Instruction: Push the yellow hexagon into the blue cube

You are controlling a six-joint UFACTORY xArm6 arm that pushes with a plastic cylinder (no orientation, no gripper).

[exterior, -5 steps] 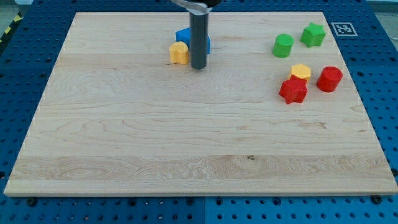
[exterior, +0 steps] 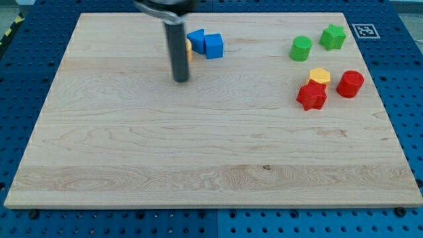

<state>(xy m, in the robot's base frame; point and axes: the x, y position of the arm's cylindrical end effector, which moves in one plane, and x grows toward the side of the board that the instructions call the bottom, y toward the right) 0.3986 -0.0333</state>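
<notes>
The yellow heart is near the view's top, left of centre, and is mostly hidden behind my rod; only a sliver shows. It touches a blue triangular block at its upper right; the blue cube is further right. My tip rests on the board below and slightly left of the yellow heart, a short gap from it.
At the view's upper right are a green cylinder, a green star, the yellow hexagon, a red star and a red cylinder. A fiducial tag lies off the board's top right corner.
My rod has moved to the view's left, uncovering the blue cube and now covering most of the yellow heart. The heart sits slightly higher, against the blue triangular block.
</notes>
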